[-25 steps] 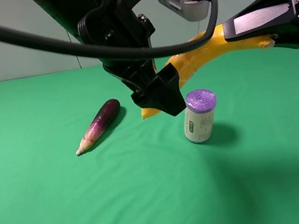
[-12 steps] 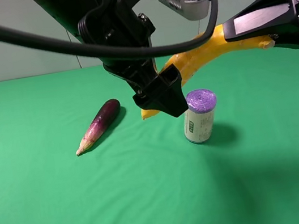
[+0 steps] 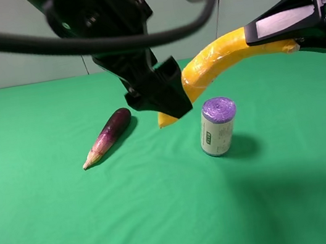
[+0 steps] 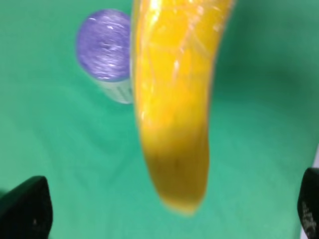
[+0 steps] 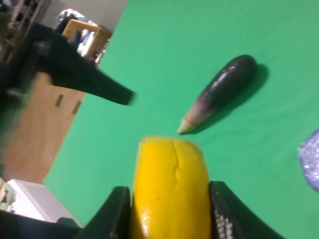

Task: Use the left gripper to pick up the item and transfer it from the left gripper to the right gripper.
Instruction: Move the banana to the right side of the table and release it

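Note:
The item, a yellow banana (image 3: 221,56), hangs in the air above the green table. My right gripper (image 3: 269,40) is shut on its right end. In the right wrist view the banana (image 5: 172,189) sits clamped between the two black fingers (image 5: 117,214). My left gripper (image 3: 165,99) stands open just left of the banana's lower tip, not gripping it. In the left wrist view the banana (image 4: 174,99) hangs free and the left gripper (image 4: 168,211) has its fingertips (image 4: 25,209) spread wide at either side.
A purple-topped can (image 3: 218,126) stands upright under the banana. A purple eggplant (image 3: 108,136) lies to its left on the green cloth (image 3: 165,209). The left arm's black cable (image 3: 25,48) loops across the upper left.
The left gripper has drawn back to the left and upward, off the banana, uncovering more of it. The banana stays held by the right gripper, which has not moved.

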### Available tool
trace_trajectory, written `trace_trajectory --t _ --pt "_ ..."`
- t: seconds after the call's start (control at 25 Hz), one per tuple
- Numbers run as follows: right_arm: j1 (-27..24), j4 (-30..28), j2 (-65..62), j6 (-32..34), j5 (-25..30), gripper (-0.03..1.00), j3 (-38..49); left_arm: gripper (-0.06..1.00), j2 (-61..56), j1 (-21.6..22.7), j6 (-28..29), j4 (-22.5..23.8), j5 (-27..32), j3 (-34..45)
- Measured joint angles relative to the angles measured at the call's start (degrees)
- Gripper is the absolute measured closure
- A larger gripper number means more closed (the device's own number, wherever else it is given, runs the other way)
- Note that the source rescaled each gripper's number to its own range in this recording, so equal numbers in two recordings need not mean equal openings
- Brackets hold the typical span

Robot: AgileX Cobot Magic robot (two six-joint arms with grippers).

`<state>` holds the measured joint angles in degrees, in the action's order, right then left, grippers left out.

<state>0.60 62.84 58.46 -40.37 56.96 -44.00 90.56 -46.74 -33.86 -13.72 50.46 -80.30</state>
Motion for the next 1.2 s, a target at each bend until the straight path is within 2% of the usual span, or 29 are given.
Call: trace_trajectory --t 0.16,0.52,0.76,1.04,1.2 --pt "0.0 -1.32 0.0 0.67 -1.57 0.97 0.0 -0.04 -3.99 1.14 3.63 1.85 1.13 0.0" --pt "0.0 -3.88 0.0 2.91 -3.69 0.97 0.0 -0.04 -14.25 7.27 8.83 4.0 9.54 2.42" --pt "0.0 -4.04 0.0 3.59 -3.81 0.97 0.0 -0.04 -25.26 8.73 13.79 7.19 8.61 12.59" --pt "0.0 -4.04 0.0 4.09 -3.81 0.97 0.0 -0.04 -40.08 8.81 19.97 7.67 7.43 25.89" --pt "0.0 -4.04 0.0 4.34 -3.83 0.97 0.0 -0.04 -49.38 8.81 21.13 7.77 7.01 33.22"
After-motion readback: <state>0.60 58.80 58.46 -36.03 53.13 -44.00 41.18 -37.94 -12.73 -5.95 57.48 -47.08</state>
